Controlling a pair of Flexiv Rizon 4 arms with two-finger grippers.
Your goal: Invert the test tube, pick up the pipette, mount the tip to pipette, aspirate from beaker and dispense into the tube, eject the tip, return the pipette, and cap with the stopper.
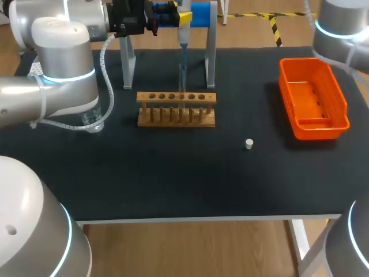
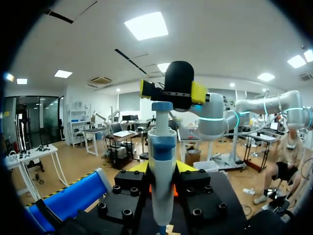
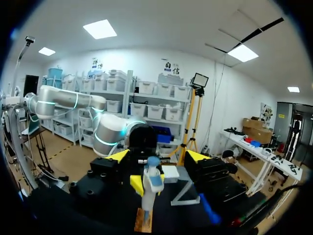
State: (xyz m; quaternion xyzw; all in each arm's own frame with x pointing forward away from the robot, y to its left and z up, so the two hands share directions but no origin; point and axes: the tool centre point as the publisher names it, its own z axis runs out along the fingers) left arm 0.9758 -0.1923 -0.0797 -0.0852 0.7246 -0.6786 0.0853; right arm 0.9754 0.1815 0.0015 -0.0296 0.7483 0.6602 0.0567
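Head view: a matte black table top (image 1: 173,173) is seen from above. A wooden rack (image 1: 176,109), a low oblong block with a row of round holes in its top bar, stands at the middle. Behind it is a grey metal stand (image 1: 211,63) on slanted legs, with a blue block at its head. The left gripper (image 1: 183,20) is clamped on a slim pipette (image 1: 183,43), which is held upright with its lower end at the rack's row of holes. It cannot be told whether a tube stands there. A clear glass beaker (image 1: 92,120) is partly hidden beside the left arm's smooth silver casing. A small white cylindrical stopper (image 1: 249,143) lies alone on the table between the rack and an orange plastic basket (image 1: 340,109) with slotted walls, which is set at the right.

Left wrist view: the pipette's white and blue plastic body is gripped between the two yellow-tipped fingers (image 2: 185,166). The right gripper (image 2: 173,90), black with yellow tips, is seen ahead and higher up.

Right wrist view: the right gripper's own fingers are spread wide, with nothing between them. Ahead of them, the pipette is seen above the wooden rack, grasped by the left gripper.
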